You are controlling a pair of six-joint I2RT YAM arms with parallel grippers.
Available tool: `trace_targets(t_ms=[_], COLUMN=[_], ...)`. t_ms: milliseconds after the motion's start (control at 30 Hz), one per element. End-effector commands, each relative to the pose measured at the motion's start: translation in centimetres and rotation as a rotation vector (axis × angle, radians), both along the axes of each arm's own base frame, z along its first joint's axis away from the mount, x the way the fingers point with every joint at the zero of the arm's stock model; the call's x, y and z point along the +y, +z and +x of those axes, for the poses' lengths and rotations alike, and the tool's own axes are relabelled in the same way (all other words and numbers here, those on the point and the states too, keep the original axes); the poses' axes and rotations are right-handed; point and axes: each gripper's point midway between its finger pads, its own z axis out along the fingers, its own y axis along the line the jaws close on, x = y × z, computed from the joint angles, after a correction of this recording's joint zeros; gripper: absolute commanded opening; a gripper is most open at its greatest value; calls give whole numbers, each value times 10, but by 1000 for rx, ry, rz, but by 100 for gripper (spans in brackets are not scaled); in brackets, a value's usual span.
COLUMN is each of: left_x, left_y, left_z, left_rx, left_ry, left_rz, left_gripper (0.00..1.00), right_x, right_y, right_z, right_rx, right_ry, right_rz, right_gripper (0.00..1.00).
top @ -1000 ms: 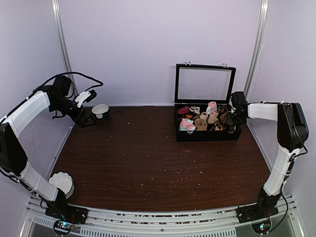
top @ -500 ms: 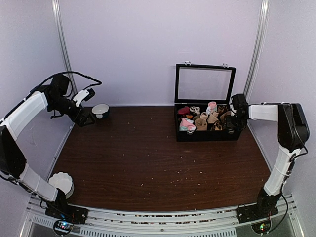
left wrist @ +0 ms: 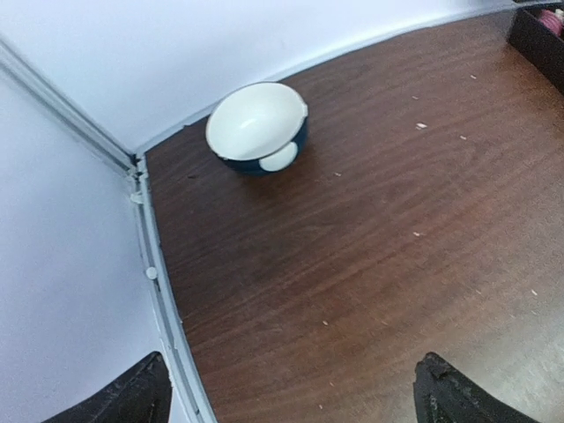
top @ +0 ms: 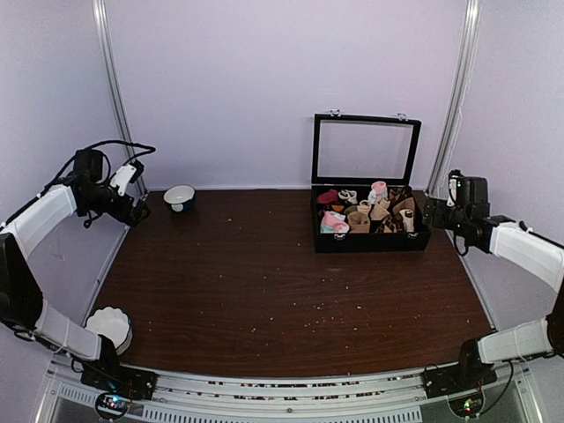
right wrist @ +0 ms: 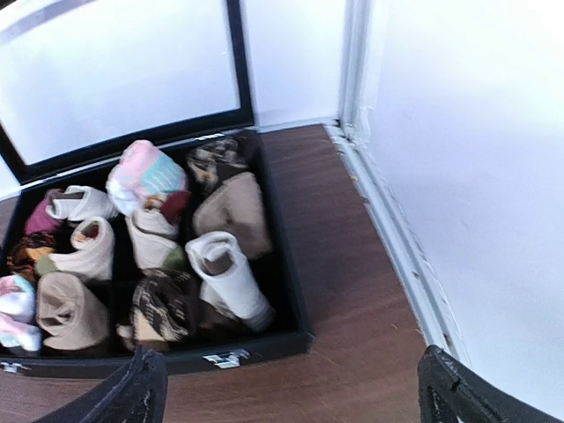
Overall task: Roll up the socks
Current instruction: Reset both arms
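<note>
Pale tan socks (right wrist: 227, 264) rolled in box (right wrist: 273, 345), right hand (right wrist: 295, 392) fingertips cropped

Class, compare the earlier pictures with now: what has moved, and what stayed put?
The right gripper drew back rightward from the box; the left gripper pulled leftward away from the bowl. Both are open, holding nothing. Box and bowl stayed put.
</note>
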Motion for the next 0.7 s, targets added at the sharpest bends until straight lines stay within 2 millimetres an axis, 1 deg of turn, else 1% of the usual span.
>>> trace_targets(t_ms=[0, 67, 100, 167, 233, 300, 333, 400, 500, 600, 633, 667], left_x=[22, 19, 20, 17, 11, 8, 8, 6, 12, 13, 13, 13], left_y=[6, -8, -10, -25, -39, -52, -56, -67, -68, -58, -52, -49], left_z=[33, 38, 43, 49, 53, 54, 55, 47, 37, 23, 15, 11], left_rx=[-229, -253, -273, -258, -235, -222, -230, -257, -326, -402, -437, -463], left_ry=[103, 87, 97, 91, 78, 84, 88, 94, 139, 166, 169, 177], left_rz=[-33, -42, -51, -85, -134, -171, -182, -203, -202, -217, -219, -227], left_gripper=[98, 98, 98, 98, 98, 98, 98, 98, 98, 98, 98, 98], right_x=[-32, -43, -50, -62, -71, -74, -74, -70, -65, -64, -62, -56], right_y=[-3, -13, -19, -29, -33, -34, -34, -29, -24, -21, -20, -19], right_z=[-25, -38, -43, -52, -58, -64, -67, -70, -72, -68, -66, -63], right_rx=[-137, -147, -139, -119, -133, -184, -222, -314, -415, -433, -446, -455], right_ry=[-167, -221, -261, -341, -397, -422, -423, -396, -352, -347, -331, -294], right_rz=[-39, -84, -102, -123, -131, -121, -106, -85, -91, -84, -74, -65], right_gripper=[100, 100, 100, 100, 100, 100, 100, 100, 100, 100, 100, 100])
